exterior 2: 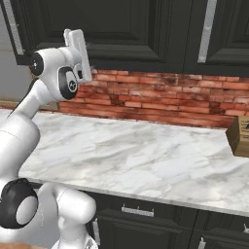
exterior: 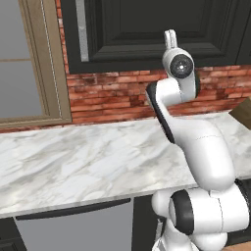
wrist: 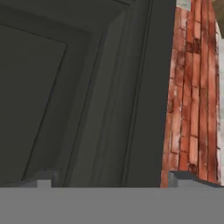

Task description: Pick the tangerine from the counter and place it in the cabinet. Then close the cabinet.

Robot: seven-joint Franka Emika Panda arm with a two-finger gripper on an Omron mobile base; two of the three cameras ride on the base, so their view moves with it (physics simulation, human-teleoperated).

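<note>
**Cabinet door looks shut; tangerine nowhere on the worktop**

Tool (wrist: pixel 109 179) raised up at the cabinet (exterior: pixel 147 29), just in front of the recessed-panel door, near its lower edge above the brick backsplash (exterior 2: pixel 160 97). Seen from the hand view: two finger tips (wrist: pixel 43 177) standing well apart, nothing between them, so open and empty. Door panel right ahead of the tips; touching or just short of it, cannot tell.

Status as judged from the pictures:
- Pick: probably done. No tangerine anywhere on the visible worktop (exterior: pixel 73 162) in either base view, nothing in the tool.
- Place: likely done, unverified. Fruit presumably inside the cabinet behind the door; interior hidden, so location cannot be confirmed.
- Close: looks done or nearly so. Door face appears flush with the neighbouring fronts in both base views, no dark interior shelf exposed. Fully latched or a sliver ajar, cannot tell at this resolution.

Other items: tan-framed window (exterior: pixel 34 63) left of the cabinet, cardboard box (exterior 2: pixel 239 136) on the worktop well to the right of the cabinet, clear of the arm.

Left to do, if anything: final push on the door if not seated, then back the tool away from the cabinet. Risk low; only concern is fingers catching the panel recess on retreat.
</note>
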